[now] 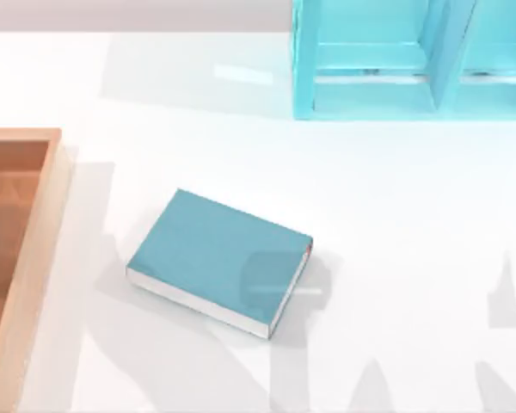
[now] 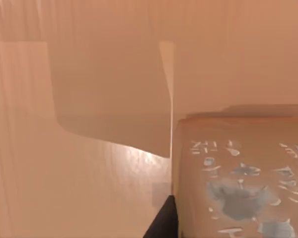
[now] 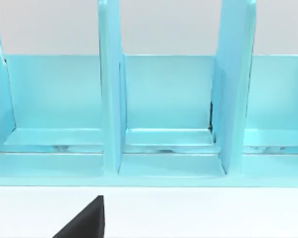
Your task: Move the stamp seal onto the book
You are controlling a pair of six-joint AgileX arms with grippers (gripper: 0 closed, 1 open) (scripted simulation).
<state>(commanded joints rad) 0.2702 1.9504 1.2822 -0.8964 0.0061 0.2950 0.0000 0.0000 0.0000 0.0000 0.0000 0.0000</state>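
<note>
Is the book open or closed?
Closed. The book lies flat on the table, teal cover up, white page edges showing.

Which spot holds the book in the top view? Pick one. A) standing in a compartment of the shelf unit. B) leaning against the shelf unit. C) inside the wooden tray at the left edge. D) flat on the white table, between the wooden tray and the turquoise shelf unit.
D: the book lies flat on the white table, apart from the wooden tray at the left and the turquoise shelf unit at the back.
</note>
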